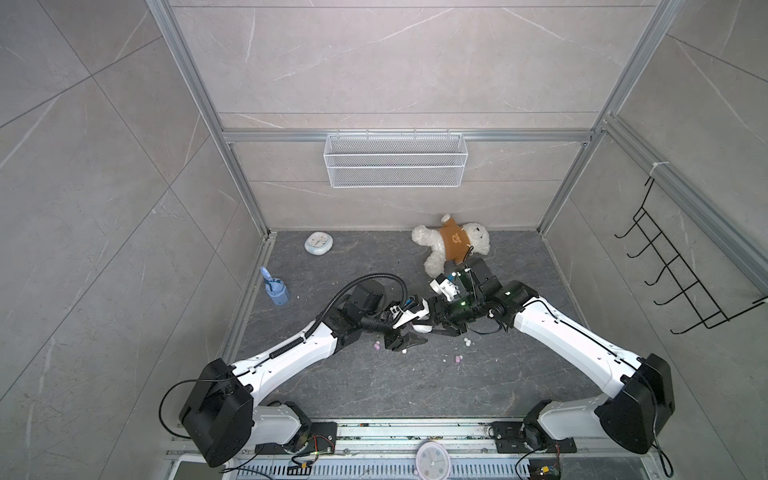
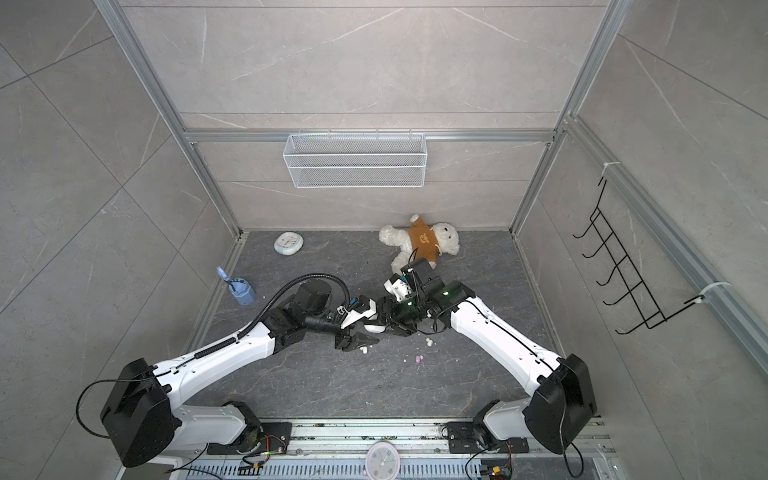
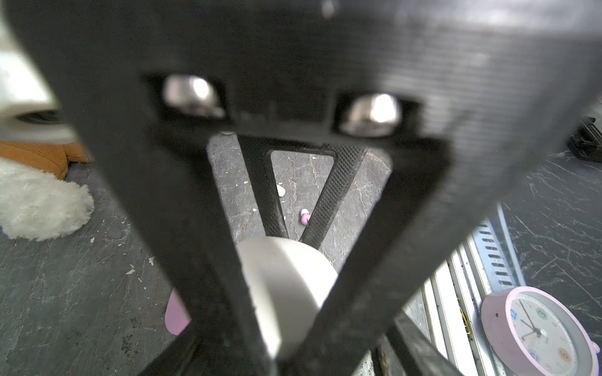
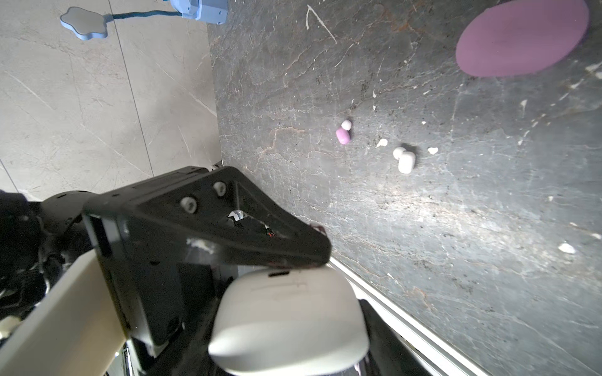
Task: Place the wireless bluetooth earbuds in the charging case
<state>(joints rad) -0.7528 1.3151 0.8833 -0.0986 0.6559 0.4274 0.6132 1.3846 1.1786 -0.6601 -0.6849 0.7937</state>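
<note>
The right gripper holds a white case tight between its two fingers. The case is up above the dark floor, and its lid looks closed. The left gripper is right next to it. The tip of one of its fingers touches the top of the case. I cannot tell if the left jaws are squeezing anything.

The earbuds lie on the floor, down below the two grippers. A pink earbud and a white earbud are near each other but do not touch. Little white crumbs lie around them. A pink oval thing lies on the floor too, well apart from them. A teddy bear lies by the back wall.
</note>
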